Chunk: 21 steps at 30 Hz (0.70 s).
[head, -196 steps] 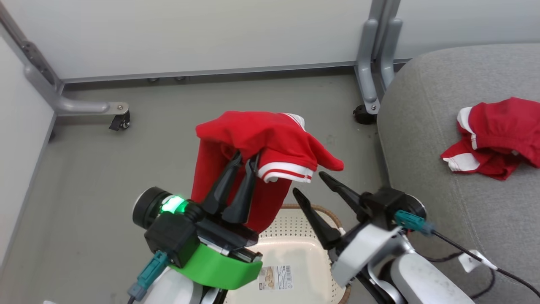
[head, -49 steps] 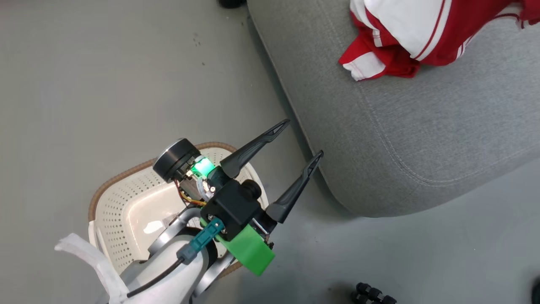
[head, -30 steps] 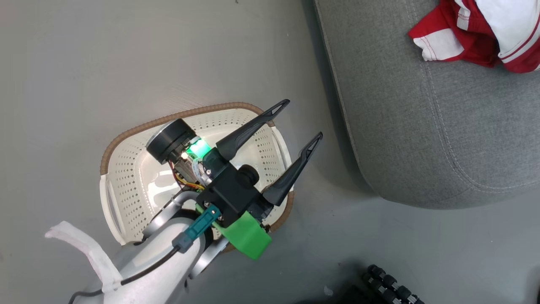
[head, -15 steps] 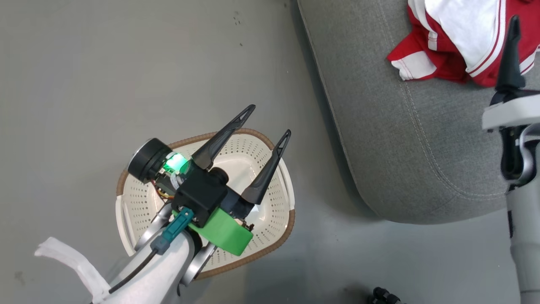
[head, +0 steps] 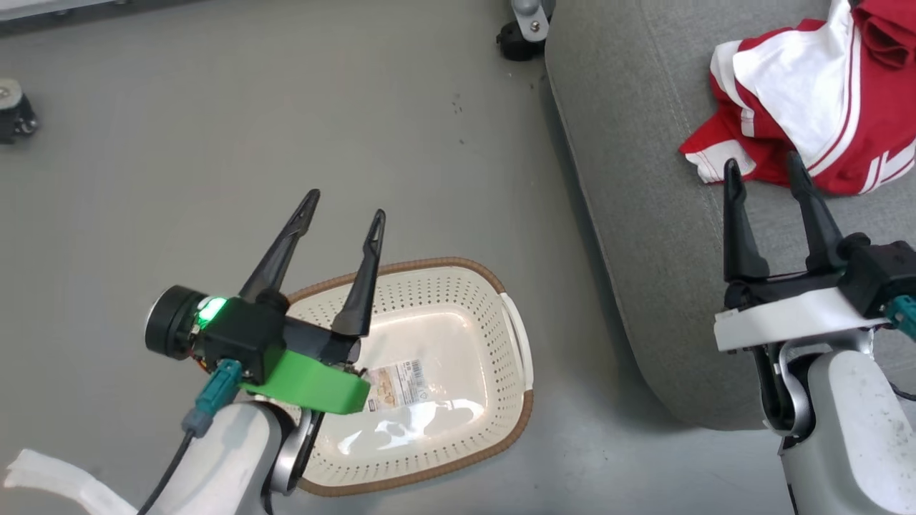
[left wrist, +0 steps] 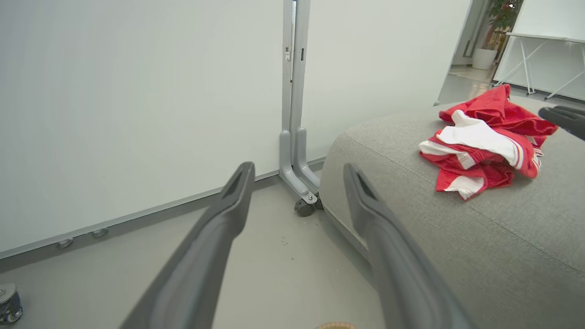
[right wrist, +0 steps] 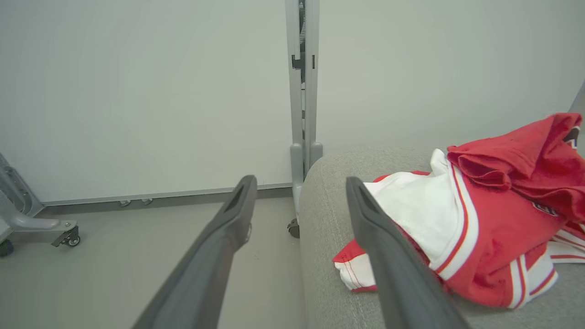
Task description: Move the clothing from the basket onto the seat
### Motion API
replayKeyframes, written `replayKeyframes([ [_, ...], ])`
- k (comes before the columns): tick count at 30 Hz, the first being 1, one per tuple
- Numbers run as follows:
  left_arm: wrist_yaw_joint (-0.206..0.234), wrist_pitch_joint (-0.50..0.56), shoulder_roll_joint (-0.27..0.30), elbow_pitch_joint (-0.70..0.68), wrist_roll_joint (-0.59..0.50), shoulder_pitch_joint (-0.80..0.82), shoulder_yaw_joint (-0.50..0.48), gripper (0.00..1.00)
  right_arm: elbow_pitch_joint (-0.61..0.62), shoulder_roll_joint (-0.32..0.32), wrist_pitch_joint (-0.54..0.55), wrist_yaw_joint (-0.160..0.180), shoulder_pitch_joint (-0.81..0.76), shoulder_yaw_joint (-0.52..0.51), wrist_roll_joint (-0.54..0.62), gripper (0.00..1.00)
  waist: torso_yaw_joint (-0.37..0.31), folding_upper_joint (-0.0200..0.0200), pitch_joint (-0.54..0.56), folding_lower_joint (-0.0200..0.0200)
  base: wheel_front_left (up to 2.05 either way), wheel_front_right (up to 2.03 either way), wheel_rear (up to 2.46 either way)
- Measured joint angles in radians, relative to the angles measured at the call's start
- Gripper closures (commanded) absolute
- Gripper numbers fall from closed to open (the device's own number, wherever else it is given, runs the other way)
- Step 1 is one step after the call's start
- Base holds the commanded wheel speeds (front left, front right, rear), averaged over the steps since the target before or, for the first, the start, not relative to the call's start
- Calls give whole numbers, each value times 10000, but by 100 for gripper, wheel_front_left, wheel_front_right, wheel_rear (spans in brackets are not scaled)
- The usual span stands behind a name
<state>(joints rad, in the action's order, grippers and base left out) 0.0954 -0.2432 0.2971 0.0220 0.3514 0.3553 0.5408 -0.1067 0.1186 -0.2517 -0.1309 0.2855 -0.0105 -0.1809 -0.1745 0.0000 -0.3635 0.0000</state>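
The red and white clothing (head: pixel 816 121) lies heaped on the grey seat (head: pixel 644 186) at the upper right; it also shows as clothing (left wrist: pixel 484 146) and clothing (right wrist: pixel 480 228) in the wrist views. The cream basket (head: pixel 458 343) with a brown rim sits on the floor at lower centre, holding just a label sticker (head: pixel 397 383). My left gripper (head: pixel 343 204) hovers open above the basket's left side with nothing between its fingers. Open too, my right gripper (head: pixel 762 166) stands over the seat, just short of the clothing.
Grey floor (head: pixel 215 143) surrounds the basket. White partition panels on a grey post (left wrist: pixel 292 137) with castors (head: pixel 512 39) stand behind the seat. Another castor (head: pixel 14 114) sits at the far left.
The head view has swung, so basket and seat sit differently in the picture. My right gripper has come fully into view over the seat. Both grippers stay open and empty.
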Motion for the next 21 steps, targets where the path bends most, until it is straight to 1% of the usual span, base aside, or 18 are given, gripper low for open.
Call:
replayKeyframes([
  [6, 500, -146, -117, 376, 305, -609, -846, 0, 846, -111, 487, 0, -807, 81, 240, 0, 550, 0, 500, 0, 0, 0, 0],
  [12, 811, -188, -274, 504, 531, -1319, -1774, 0, 1475, -314, 932, 0, -1588, 67, 472, 0, 1086, 0, 1033, 0, 0, 0, 0],
  [16, 849, -194, -299, 571, 512, -1973, -2247, 0, 1695, -443, 1151, 0, -2137, 33, 529, 0, 1382, 0, 1461, 0, 0, 0, 0],
  [21, 658, -194, -290, 813, 384, -2660, -2581, 0, 1793, -537, 1386, 0, -2733, 23, 525, 0, 1622, 0, 2051, 0, 0, 0, 0],
])
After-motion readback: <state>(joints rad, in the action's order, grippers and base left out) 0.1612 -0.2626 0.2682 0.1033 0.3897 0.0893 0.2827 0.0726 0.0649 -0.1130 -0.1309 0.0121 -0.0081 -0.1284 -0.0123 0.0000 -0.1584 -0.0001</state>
